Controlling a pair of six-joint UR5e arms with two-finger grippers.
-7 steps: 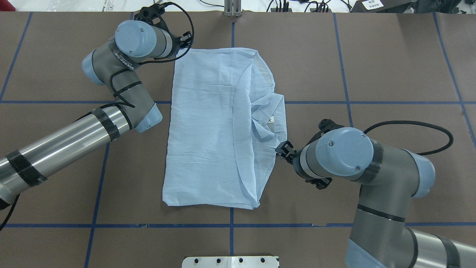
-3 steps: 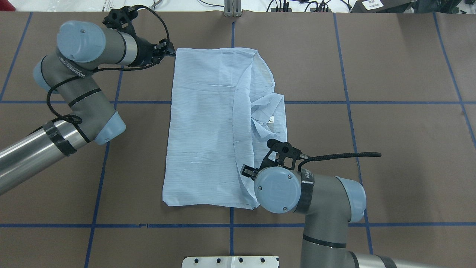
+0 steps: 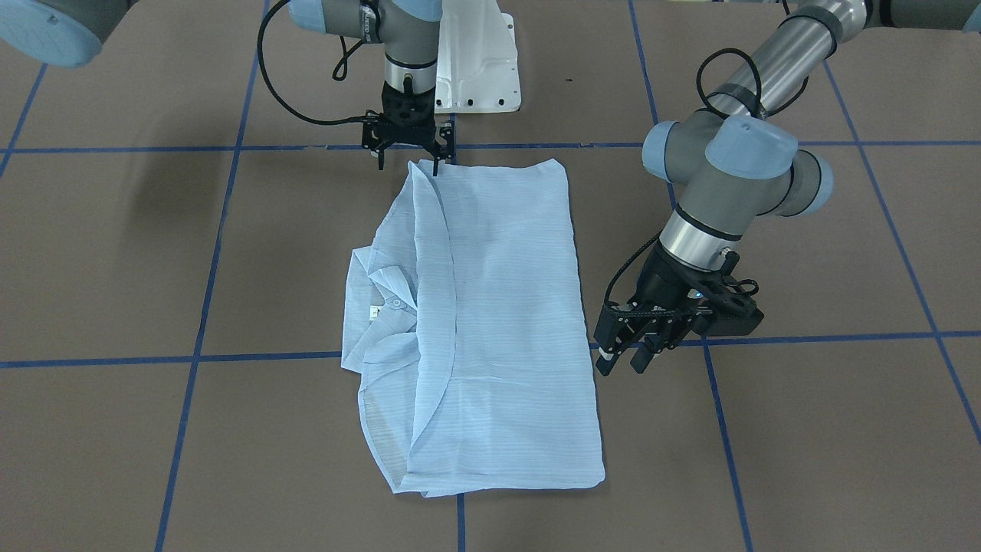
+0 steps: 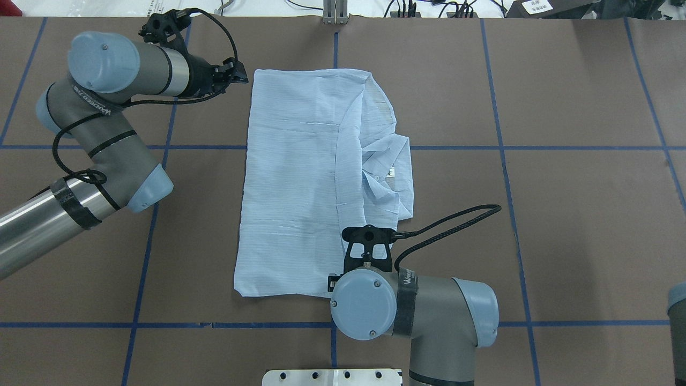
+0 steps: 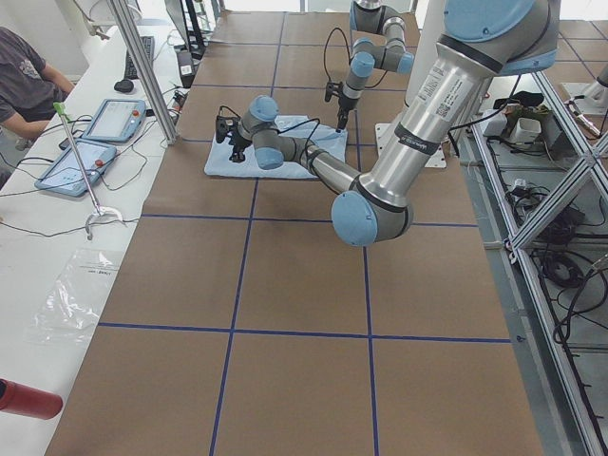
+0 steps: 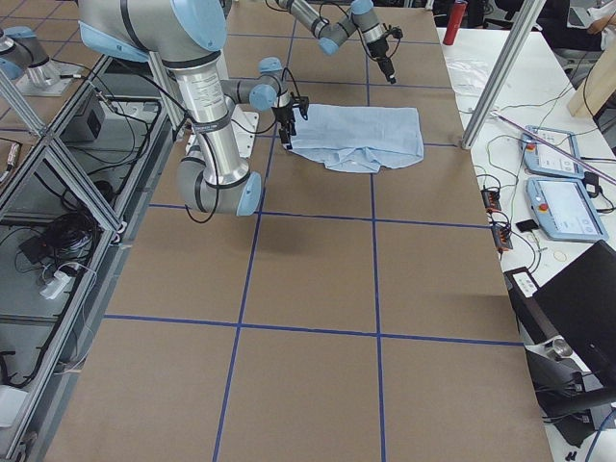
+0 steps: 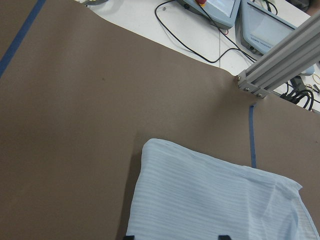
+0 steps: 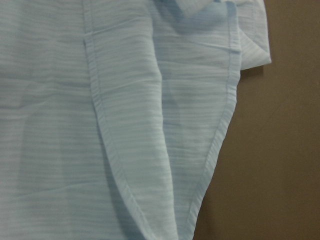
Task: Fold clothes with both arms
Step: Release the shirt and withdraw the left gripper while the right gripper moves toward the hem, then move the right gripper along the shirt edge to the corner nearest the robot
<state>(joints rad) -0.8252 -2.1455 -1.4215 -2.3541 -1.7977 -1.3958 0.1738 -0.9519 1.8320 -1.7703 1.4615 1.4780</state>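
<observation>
The shirt (image 4: 292, 187) lies flat mid-worktop (image 4: 563, 214), its long axis running away from the robot. The right hand (image 3: 408, 164) hangs open over the shirt's near right corner; the left hand (image 3: 621, 367), also open, hovers just beside its far left corner
</observation>
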